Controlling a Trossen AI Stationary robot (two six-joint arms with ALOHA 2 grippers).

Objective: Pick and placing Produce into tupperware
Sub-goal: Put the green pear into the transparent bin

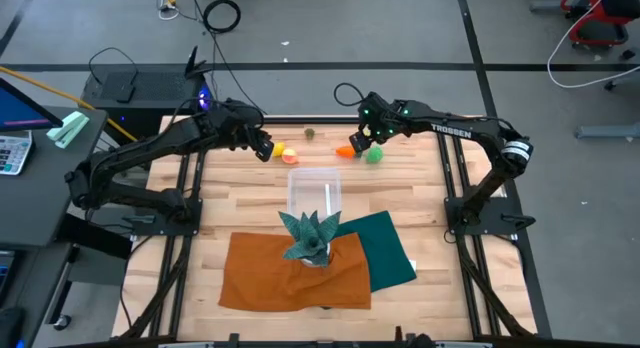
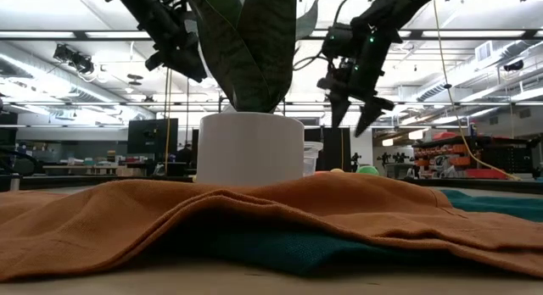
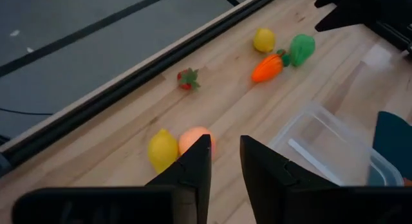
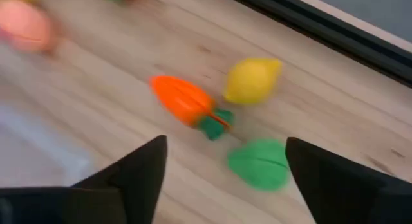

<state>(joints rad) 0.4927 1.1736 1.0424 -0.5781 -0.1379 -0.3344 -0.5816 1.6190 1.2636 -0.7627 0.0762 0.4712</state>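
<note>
We see a light wooden slatted table. Directly on it lie a clear plastic tupperware container, an orange cloth, a dark green cloth, and small toy produce: orange carrot, yellow lemon, green vegetable, red strawberry.

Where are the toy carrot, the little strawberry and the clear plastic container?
toy carrot (image 4: 182, 99): right wrist view, on its orange body.
strawberry (image 3: 187, 79): left wrist view, on its red flesh.
clear container (image 3: 351, 150): left wrist view, on its near rim.
</note>
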